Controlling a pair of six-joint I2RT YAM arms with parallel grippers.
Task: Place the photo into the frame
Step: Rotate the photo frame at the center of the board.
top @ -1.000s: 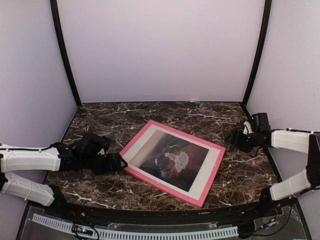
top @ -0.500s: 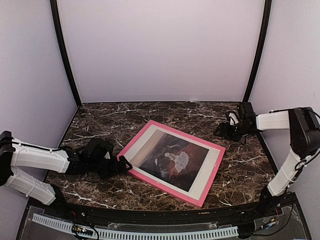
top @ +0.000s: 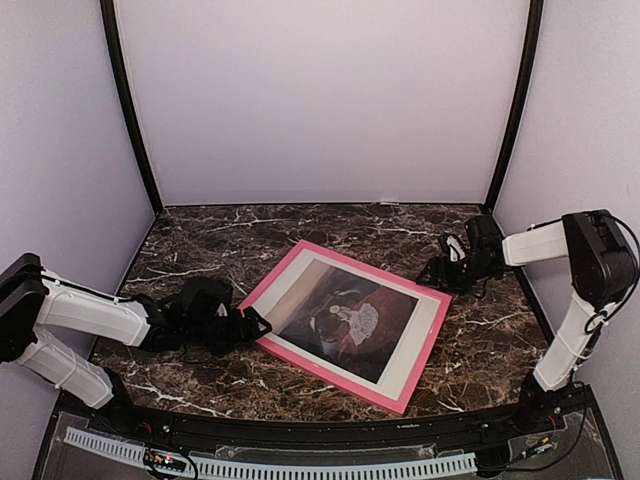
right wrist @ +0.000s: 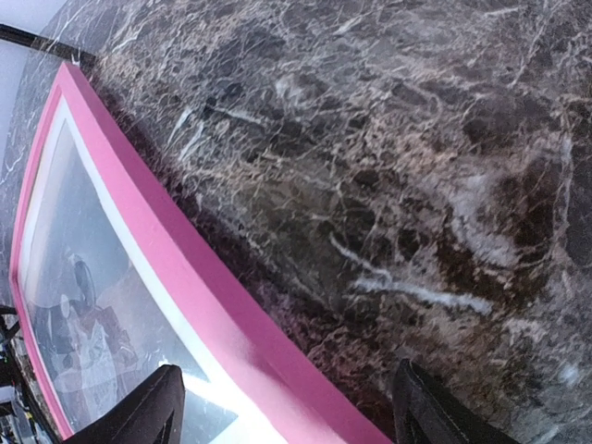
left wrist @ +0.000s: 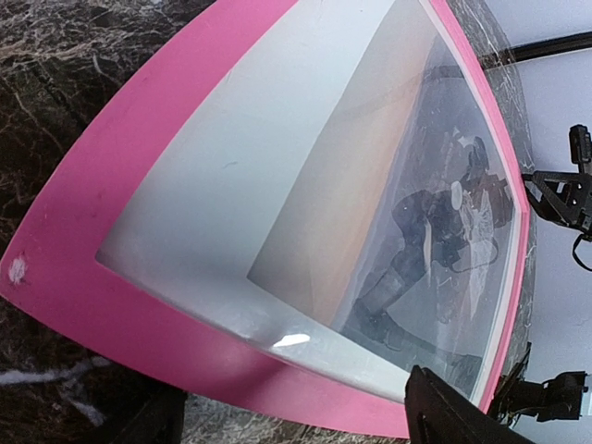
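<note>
The pink frame (top: 320,365) lies flat and askew on the marble table. The photo (top: 350,322), dark reddish with a white-dressed figure, sits inside it behind a white mat (top: 425,335) and a glossy sheet. My left gripper (top: 255,325) is low at the frame's left corner. In the left wrist view the gripper (left wrist: 296,412) is open, with the pink rail (left wrist: 120,157) between its fingers and the photo (left wrist: 435,213) beyond. My right gripper (top: 432,275) is at the frame's far right corner. In the right wrist view it (right wrist: 287,407) is open astride the rail (right wrist: 139,203).
The dark marble table (top: 200,240) is walled in by pale panels with black corner posts (top: 130,110). A black rim and a white perforated strip (top: 300,465) run along the near edge.
My left gripper has slid right, up to the frame's left corner. My right arm has shifted a little left to the frame's far right corner. The frame has not moved.
</note>
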